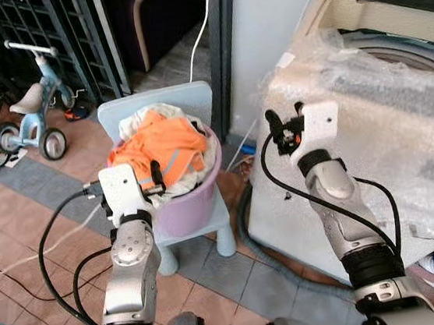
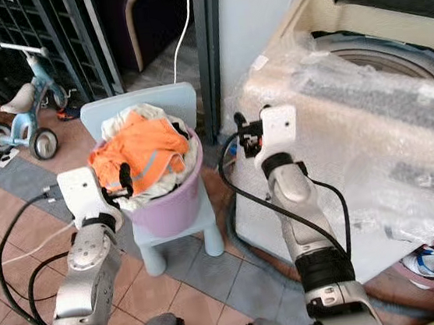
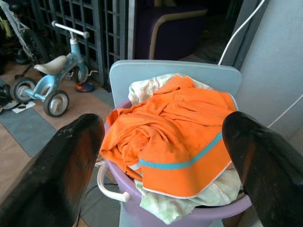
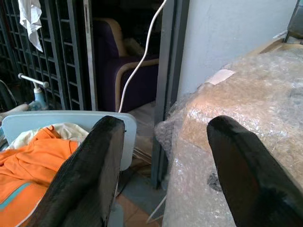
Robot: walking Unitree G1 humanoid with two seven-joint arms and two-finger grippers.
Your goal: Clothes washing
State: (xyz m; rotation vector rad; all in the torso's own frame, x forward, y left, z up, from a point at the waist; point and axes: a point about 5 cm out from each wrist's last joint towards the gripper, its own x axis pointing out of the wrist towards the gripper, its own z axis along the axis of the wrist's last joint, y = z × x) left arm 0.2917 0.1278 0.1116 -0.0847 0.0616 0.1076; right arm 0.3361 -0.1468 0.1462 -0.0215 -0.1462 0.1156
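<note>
The orange garment (image 3: pixel 173 130) tops the heap in the lavender laundry bucket (image 1: pixel 190 205) on the pale blue chair (image 1: pixel 160 106). The left gripper (image 3: pixel 163 156), fingers spread, faces it directly and is nearer; the right gripper (image 4: pixel 161 165), also spread, hovers by the bubble-wrapped washing machine (image 1: pixel 370 129).

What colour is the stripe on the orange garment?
Teal, on the orange garment; clearest in the left wrist view.

clothes (image 1: pixel 164 149): orange top with teal stripe, crumpled over pale laundry | bucket (image 1: pixel 194 204): lilac, upright, heaped full, on blue chair (image 1: pixel 194 94) | washer (image 1: pixel 384 112): bubble-wrapped, lid open, right of bucket
</note>
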